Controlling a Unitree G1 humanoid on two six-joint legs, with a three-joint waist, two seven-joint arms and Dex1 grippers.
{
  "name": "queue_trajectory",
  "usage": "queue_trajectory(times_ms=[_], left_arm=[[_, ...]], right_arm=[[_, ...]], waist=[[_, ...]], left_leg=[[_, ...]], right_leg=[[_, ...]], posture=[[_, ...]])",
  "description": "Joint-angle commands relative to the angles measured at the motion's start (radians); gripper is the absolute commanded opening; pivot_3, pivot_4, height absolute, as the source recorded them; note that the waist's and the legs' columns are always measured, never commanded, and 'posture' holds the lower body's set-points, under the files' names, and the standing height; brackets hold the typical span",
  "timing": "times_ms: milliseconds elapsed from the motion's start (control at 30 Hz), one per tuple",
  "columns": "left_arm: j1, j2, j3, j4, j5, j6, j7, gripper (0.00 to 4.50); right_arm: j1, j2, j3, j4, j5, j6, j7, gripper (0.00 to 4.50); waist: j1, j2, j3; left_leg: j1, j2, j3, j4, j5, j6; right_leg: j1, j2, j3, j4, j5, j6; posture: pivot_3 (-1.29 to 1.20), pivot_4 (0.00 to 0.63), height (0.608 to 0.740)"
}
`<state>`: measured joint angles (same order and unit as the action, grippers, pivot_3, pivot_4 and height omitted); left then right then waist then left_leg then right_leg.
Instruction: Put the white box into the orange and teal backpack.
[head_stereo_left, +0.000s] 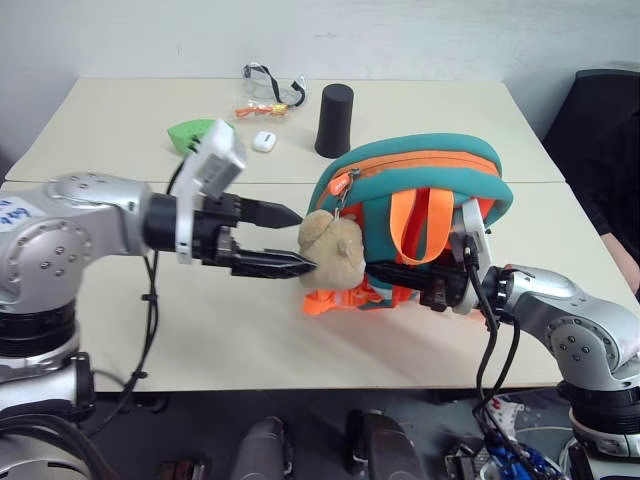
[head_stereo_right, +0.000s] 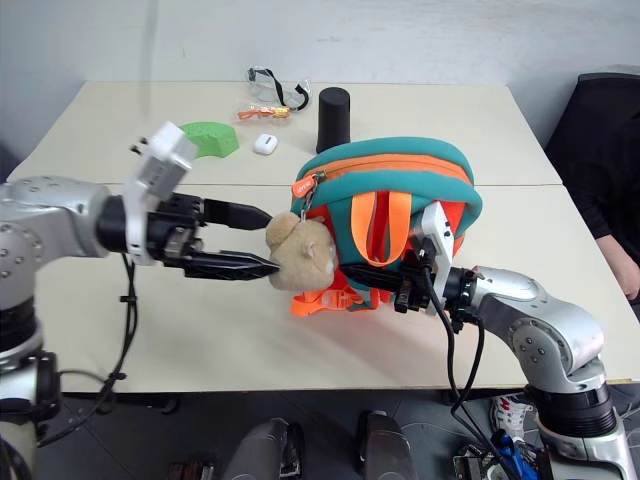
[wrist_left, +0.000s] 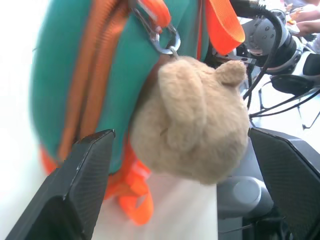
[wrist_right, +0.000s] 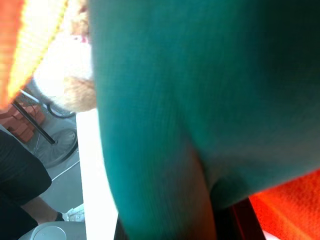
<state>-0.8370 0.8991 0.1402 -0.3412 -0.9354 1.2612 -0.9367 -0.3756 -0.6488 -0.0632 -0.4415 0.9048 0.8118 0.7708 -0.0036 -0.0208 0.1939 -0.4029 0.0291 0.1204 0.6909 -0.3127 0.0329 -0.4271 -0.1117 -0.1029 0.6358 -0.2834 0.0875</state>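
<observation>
Two grippers working the orange and teal backpack (head_stereo_left: 420, 190): we are clamping its lower side with the right gripper (head_stereo_left: 415, 285), left gripper (head_stereo_left: 285, 240) spread wide beside the plush toy (head_stereo_left: 330, 250). Backpack looks soft, floppy; best grabbed by the zipper pull (head_stereo_left: 341, 184).

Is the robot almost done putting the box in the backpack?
No: the white box still shows on the table, so it is not inside yet. The orange and teal backpack stands upright with its zipper looking closed. The right gripper is shut on the backpack's side, and the open left gripper sits at the plush toy.
</observation>
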Motion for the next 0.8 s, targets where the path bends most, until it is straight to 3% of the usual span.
queue_trajectory(times_ms=[33,233,567,800], left_arm=[[0.008,0.03,0.073,-0.009,-0.096,0.005,-0.063,4.48],[0.05,0.005,0.027,-0.06,-0.132,0.027,-0.006,4.48],[0.058,-0.082,-0.132,-0.078,-0.006,-0.072,0.092,4.48],[0.013,-0.189,-0.128,-0.011,-0.007,-0.057,0.166,4.48]], right_arm=[[0.007,0.007,0.004,-0.024,-0.001,-0.009,0.005,0.0],[0.009,0.007,0.006,-0.021,-0.002,-0.011,0.009,0.0],[-0.013,0.02,0.002,-0.013,0.013,-0.001,0.006,0.0],[-0.004,0.018,0.005,-0.026,0.014,0.004,0.013,0.0]], waist=[[0.001,0.0,0.0],[0.001,0.0,0.0],[0.001,0.0,0.0],[0.002,0.0,0.0]], left_leg=[[0.0,0.0,0.0,0.0,0.0,0.0],[0.0,0.0,0.0,0.0,0.0,0.0],[0.0,0.0,0.0,0.0,0.0,0.0],[0.0,0.0,0.0,0.0,0.0,0.0]], right_leg=[[0.0,0.0,0.0,0.0,0.0,0.0],[0.0,-0.001,0.0,0.0,0.0,0.0],[0.0,-0.001,0.0,0.0,0.0,0.0],[0.0,-0.001,0.0,0.0,0.0,0.0]], posture=[[0.0,0.15,0.74],[0.0,0.15,0.74],[0.0,0.15,0.74],[0.0,0.15,0.74]])
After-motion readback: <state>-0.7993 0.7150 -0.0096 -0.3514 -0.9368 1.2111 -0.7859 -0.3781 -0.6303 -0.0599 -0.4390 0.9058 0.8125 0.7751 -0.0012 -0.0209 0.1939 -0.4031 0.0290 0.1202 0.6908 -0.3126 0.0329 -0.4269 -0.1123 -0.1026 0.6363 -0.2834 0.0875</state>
